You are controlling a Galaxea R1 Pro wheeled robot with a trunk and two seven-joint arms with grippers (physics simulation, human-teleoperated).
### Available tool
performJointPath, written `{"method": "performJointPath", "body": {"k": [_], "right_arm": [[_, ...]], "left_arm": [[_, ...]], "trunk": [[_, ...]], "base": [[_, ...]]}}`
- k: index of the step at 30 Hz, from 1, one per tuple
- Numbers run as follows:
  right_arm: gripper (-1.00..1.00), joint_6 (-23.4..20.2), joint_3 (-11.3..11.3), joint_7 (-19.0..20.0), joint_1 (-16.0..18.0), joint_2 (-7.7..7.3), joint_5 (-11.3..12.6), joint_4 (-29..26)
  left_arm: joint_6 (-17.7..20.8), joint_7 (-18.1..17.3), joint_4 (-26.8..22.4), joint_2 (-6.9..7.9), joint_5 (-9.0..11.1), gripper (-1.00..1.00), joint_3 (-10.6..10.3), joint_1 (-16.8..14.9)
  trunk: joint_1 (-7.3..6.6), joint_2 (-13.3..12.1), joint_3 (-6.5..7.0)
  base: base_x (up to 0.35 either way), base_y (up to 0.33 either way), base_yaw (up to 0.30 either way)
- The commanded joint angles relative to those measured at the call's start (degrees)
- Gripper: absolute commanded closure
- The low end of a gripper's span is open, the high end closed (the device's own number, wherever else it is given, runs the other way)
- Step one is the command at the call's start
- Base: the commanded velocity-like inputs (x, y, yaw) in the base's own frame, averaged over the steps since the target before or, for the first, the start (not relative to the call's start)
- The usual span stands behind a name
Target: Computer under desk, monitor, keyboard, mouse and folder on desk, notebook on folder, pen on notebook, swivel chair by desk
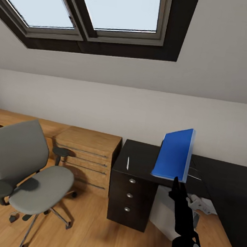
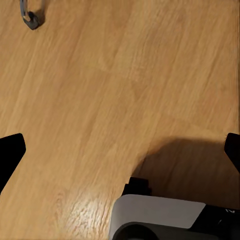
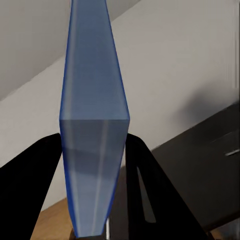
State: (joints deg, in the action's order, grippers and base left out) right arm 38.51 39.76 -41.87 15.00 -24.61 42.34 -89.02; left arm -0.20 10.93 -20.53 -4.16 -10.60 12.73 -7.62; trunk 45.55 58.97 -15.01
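Gripping blue folder (image 1: 174, 153) upright by its lower edge, right gripper (image 1: 176, 181) poised above desk (image 1: 142, 160) corner; left gripper (image 2: 120, 150) spread open over floor.

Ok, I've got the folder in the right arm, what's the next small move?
Probably turn right with it, toward the rest of the desk. The right gripper holds the blue folder upright, its jaws on the lower edge, over the black desk, near the pen.
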Motion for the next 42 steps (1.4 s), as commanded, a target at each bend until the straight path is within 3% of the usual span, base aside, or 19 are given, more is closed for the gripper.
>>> {"method": "performJointPath", "body": {"k": [1,8,18,42], "right_arm": [[1.0,0.07,0.21,-0.32,0.12,-0.07,-0.07,0.13],[1.0,0.04,0.15,-0.32,0.12,-0.09,-0.07,0.42],[1.0,-0.01,-0.01,-0.32,0.12,-0.09,-0.07,0.49],[1.0,0.07,-0.11,-0.29,0.12,-0.09,-0.07,0.55]], "left_arm": [[-0.05,0.06,-0.03,-0.06,-0.58,-1.0,0.38,-0.02],[-4.19,0.06,0.09,-0.01,-0.48,-1.0,0.54,-0.02],[-4.48,0.06,1.08,-0.03,-0.47,-1.0,0.5,-0.02],[-4.54,0.06,1.14,0.12,-0.38,-1.0,0.63,-0.02]], "trunk": [[0.0,0.05,-0.04],[0.0,0.05,0.22],[0.0,0.05,0.6],[0.0,0.05,1.5]], "base": [[0.0,0.0,-0.284],[0.0,0.039,-0.284],[0.0,0.264,-0.284],[0.0,0.012,-0.284]]}}
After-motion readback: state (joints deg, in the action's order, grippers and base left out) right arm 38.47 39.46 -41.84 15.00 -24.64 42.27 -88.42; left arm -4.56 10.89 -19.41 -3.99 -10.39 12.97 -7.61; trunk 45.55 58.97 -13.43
